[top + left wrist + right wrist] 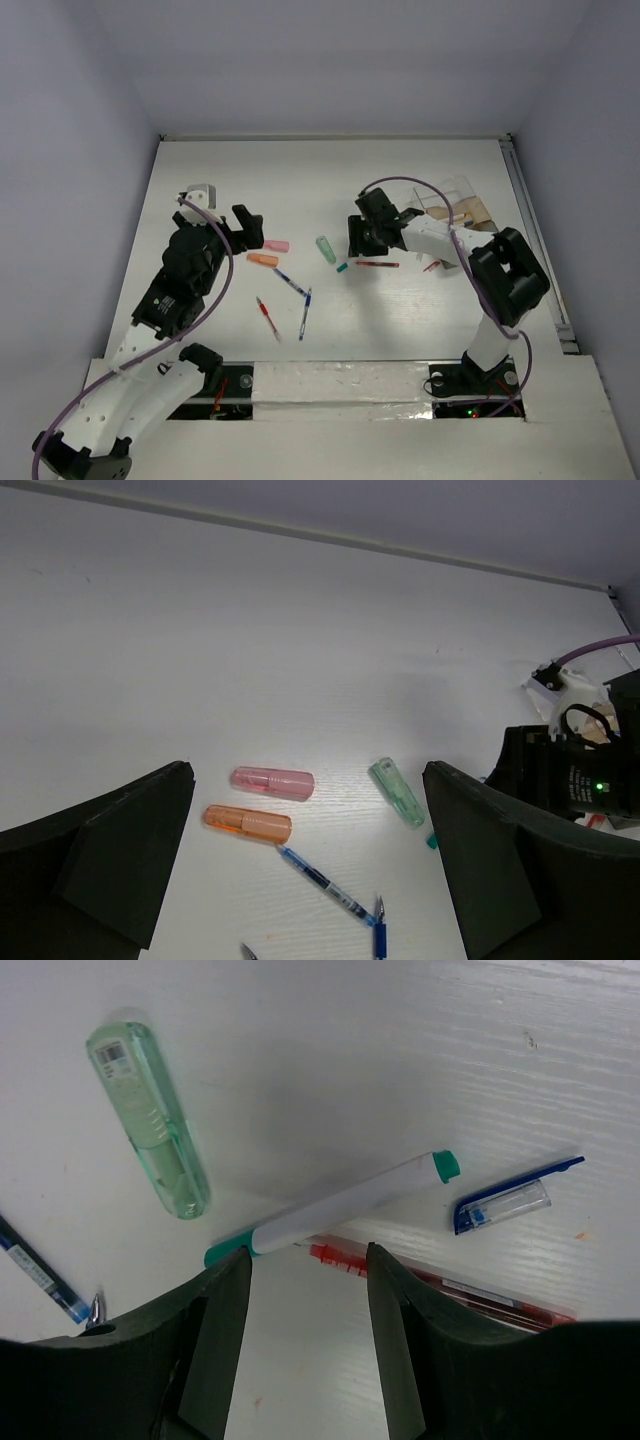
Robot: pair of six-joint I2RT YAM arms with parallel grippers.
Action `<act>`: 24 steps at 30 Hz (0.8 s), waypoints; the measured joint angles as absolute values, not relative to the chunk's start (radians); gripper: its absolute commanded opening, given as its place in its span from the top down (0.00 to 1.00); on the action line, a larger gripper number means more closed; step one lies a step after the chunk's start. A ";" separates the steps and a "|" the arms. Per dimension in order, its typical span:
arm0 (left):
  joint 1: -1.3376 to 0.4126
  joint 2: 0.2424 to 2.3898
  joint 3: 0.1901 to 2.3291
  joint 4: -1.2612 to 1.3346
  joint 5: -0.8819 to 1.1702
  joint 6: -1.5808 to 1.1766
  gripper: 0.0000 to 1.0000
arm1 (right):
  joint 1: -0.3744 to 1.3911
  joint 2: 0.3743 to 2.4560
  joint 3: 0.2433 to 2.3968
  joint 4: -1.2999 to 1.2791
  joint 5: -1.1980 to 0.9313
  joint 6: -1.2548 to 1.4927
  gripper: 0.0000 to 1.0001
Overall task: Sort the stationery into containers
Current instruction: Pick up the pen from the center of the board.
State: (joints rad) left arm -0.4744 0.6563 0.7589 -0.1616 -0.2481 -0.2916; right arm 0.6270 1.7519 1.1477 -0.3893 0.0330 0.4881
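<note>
The stationery lies loose on the white table. My left gripper hangs open above a pink highlighter and an orange highlighter, its fingers wide on either side and holding nothing. A pale green piece and a blue pen lie nearby. My right gripper is open and low over the table, its fingertips just short of a white-bodied pen with green ends. A red pen runs under its right finger. The clear container stands behind the right arm.
A blue pen cap lies beside the white-bodied pen. A second blue pen and another red pen lie nearer the front edge. A small red piece sits by the right arm. Grey walls enclose the table.
</note>
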 measured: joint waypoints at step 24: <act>-0.527 0.577 0.759 -0.162 -0.249 -0.289 0.01 | 0.636 1.934 1.284 -0.367 0.111 0.572 0.59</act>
State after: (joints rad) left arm -0.5274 0.5770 0.7589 -0.1619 -0.2485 -0.2893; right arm 0.6357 1.9339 1.2839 -0.3672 0.1108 0.5724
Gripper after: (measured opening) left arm 0.989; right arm 0.411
